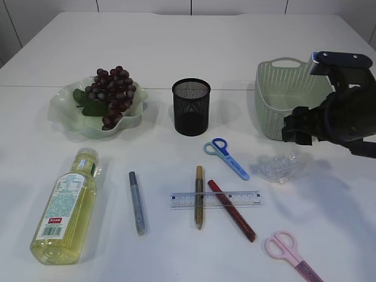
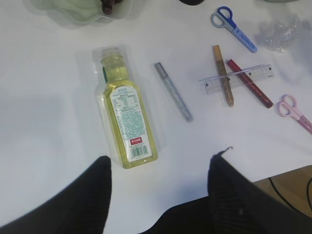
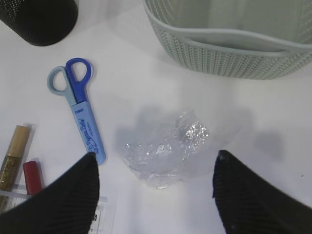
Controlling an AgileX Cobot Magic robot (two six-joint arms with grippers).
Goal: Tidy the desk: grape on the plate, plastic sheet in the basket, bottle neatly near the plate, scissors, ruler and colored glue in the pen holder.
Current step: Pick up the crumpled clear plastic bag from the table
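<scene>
Pink scissors [image 1: 292,255] cut off at frame edge.

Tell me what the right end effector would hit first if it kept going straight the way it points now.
Most likely the crumpled plastic sheet: in the wrist view it lies on the table between the open fingers of the right end effector. Height above it is unclear.
</scene>
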